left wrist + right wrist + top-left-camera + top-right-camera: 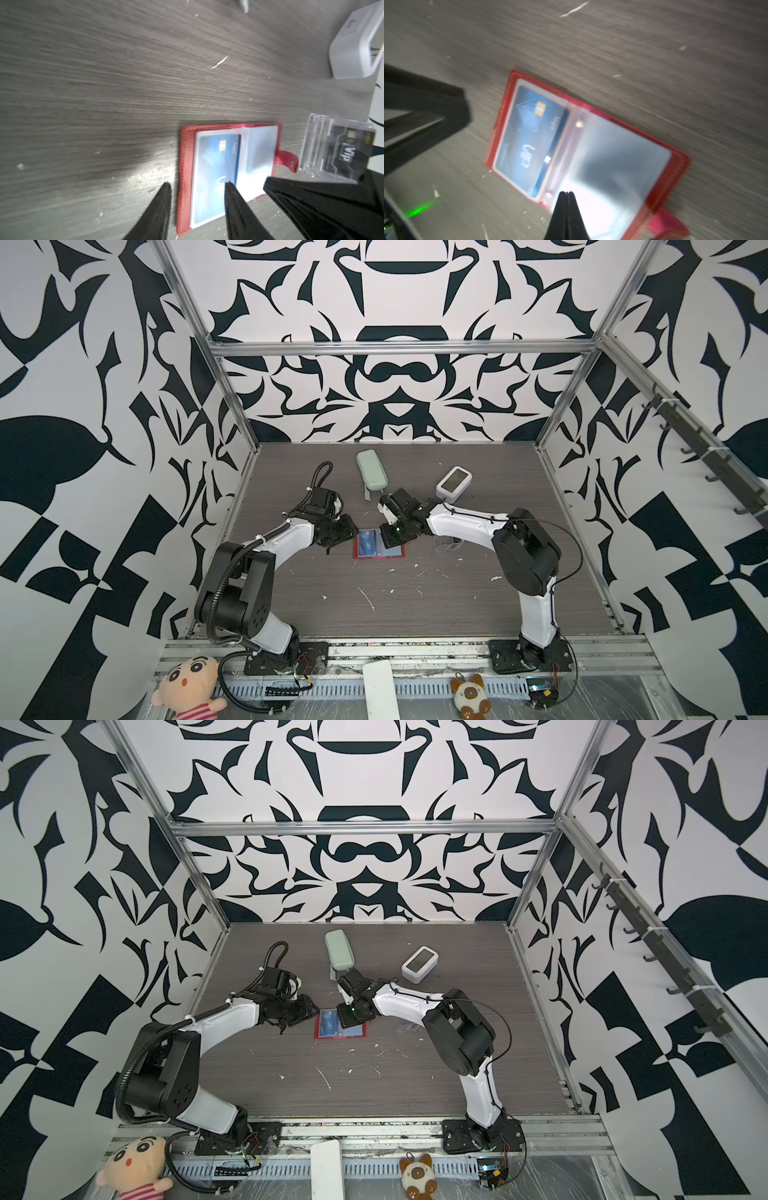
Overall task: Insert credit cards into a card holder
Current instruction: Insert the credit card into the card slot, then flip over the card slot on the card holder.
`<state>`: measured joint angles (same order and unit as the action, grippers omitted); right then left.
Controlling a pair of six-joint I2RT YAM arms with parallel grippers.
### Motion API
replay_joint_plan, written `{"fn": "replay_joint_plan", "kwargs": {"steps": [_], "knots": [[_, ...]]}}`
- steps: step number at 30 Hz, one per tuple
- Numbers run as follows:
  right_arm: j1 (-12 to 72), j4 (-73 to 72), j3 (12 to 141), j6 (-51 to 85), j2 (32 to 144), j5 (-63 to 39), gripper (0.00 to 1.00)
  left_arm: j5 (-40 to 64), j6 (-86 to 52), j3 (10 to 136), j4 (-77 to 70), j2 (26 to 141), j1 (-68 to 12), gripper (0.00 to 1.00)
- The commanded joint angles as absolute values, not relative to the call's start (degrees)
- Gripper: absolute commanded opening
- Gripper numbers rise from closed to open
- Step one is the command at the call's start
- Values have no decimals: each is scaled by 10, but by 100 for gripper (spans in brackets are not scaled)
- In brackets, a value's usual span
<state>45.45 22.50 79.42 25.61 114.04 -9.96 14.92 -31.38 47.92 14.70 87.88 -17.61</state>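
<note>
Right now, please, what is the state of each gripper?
Left gripper: open, holding nothing.
Right gripper: shut, nothing visibly held.

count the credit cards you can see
2: a blue card in a sleeve of the open red card holder; a black VIP card in the clear stand. Others may be hidden.

Top views look down; close wrist views share card holder (185, 166).
</note>
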Motion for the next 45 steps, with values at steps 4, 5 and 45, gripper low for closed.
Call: {"fn": "replay_joint_plan", "kwargs": {"steps": [4, 5, 45], "knots": [[451, 261, 785, 269, 1121, -14, 6, 221, -304, 505, 126, 888, -198, 44], [451, 265, 785, 269, 1122, -9, 6, 228, -305, 509, 123, 896, -204, 44], [451, 263, 774, 271, 1161, -35, 4, 304, -350, 555, 69, 1065, -256, 30]]}}
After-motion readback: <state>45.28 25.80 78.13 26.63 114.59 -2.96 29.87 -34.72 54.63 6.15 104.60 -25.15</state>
